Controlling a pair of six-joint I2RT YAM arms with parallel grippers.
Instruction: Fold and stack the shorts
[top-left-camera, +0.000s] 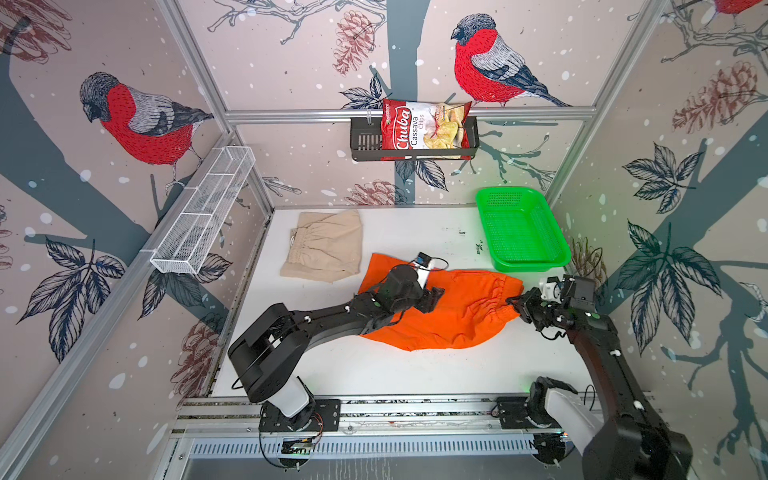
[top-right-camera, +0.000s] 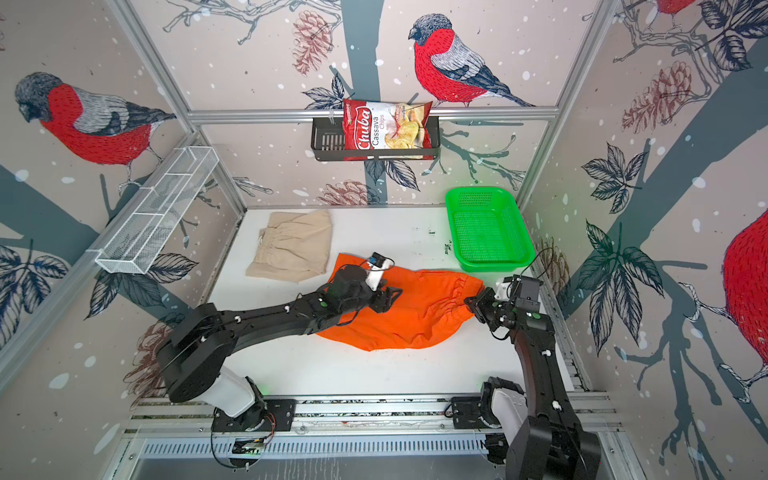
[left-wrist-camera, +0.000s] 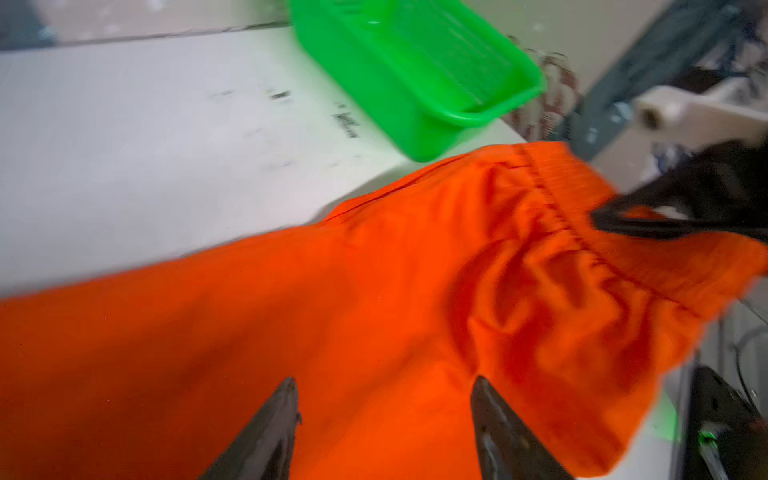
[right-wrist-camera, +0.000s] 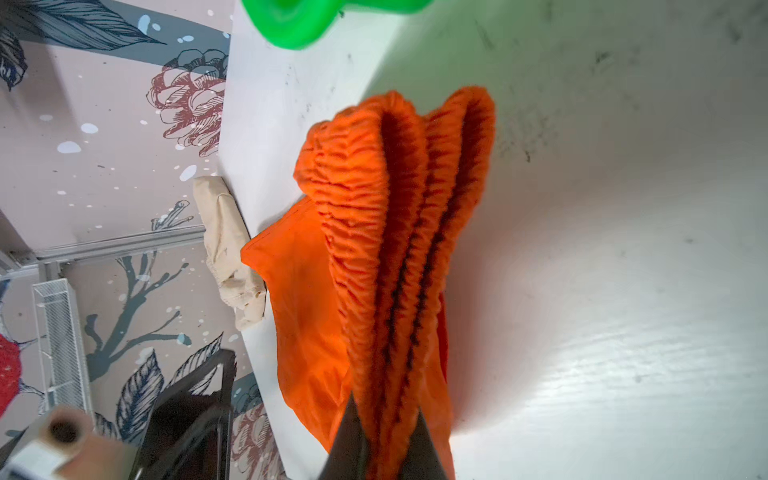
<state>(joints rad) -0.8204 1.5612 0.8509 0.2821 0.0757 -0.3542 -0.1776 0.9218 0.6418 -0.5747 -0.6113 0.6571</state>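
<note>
Just in front of the green basket (top-left-camera: 532, 264), the orange shorts (top-left-camera: 457, 316) are spread on the white table (top-left-camera: 415, 370), clear of the basket. Their gathered waistband, at the end nearest the basket's front left corner, is pinched between the closed jaws of the right gripper (top-left-camera: 515, 302) and is raised a little off the table, close to the table's right edge. Over the middle of the orange cloth, farther from the basket, the left gripper (top-left-camera: 434, 297) is held with its jaws well apart and nothing between them; part of the cloth is covered by its arm. The beige shorts (top-left-camera: 324, 245) are laid folded well to the left of the basket, by the far left corner; whether the orange cloth is touched cannot be told. Bare table is left between the basket and the beige shorts, and a wide bare strip is seen beyond the orange shorts, away from the basket. Above the basket, a chips bag (top-left-camera: 419, 129) is kept in a black wall rack (top-left-camera: 363, 141).
</note>
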